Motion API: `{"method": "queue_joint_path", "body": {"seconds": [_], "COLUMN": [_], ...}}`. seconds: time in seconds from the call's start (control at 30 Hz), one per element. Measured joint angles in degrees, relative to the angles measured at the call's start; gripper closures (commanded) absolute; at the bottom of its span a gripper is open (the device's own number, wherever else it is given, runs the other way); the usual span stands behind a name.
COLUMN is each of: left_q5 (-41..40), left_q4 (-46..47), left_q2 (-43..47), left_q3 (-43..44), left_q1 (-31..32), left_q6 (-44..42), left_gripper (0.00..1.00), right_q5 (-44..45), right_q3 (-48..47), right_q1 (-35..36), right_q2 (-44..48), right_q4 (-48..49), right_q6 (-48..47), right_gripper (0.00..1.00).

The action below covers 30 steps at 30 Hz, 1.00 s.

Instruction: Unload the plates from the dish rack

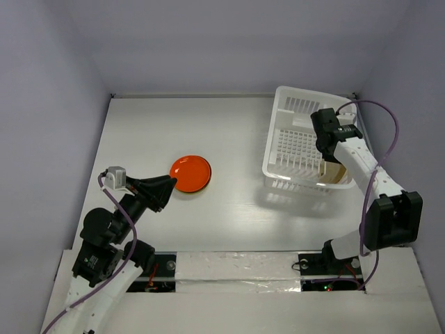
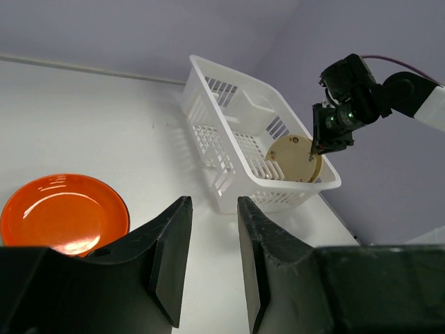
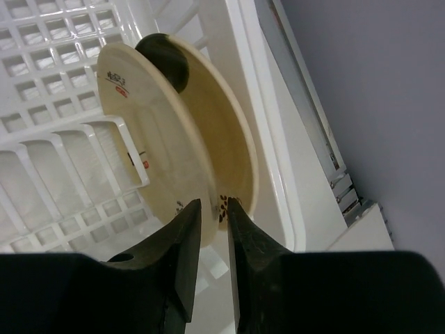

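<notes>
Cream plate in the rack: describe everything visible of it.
The cream plate is small, round and glossy, with a printed mark and sticker on its back. It stands on edge, slightly tilted, in the near right corner of the white dish rack. The right gripper is open around its upper rim. A dark shape shows at its far edge.

We lose the lower rim of the cream plate [image 3: 174, 139] behind the fingers of the right hand [image 3: 212, 206]. Past the plate's far edge from that hand, a dark round thing [image 3: 165, 59] shows only an arc. The plate's print is too small to read. The left hand [image 2: 213, 203] covers the near edge of the orange plate [image 2: 62, 212].
</notes>
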<state>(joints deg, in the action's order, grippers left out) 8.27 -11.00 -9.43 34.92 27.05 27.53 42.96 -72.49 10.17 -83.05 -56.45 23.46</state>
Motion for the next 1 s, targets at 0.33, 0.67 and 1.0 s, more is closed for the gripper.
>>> {"method": "queue_joint_path", "body": {"seconds": [0.33,0.67,1.0], "left_q5": [-0.02,-0.15,-0.17], "left_q4": [0.0,0.0,0.0], "left_q2": [0.15,0.35,0.85], "left_q3": [0.0,0.0,0.0], "left_q1": [0.0,0.61,0.63], "left_q6": [0.0,0.0,0.0], "left_gripper": [0.7,0.7,0.7], "right_q5": [0.0,2.56,2.84], "right_q3": [-2.21,-2.91,-4.9], "right_q1": [0.0,0.0,0.09], "right_q2": [-3.56,-5.7,-6.38], "right_q4": [-0.09,-1.25,-4.57], "right_q6": [-0.81,-1.55,-1.42], "right_gripper": [0.7,0.93,1.0]}}
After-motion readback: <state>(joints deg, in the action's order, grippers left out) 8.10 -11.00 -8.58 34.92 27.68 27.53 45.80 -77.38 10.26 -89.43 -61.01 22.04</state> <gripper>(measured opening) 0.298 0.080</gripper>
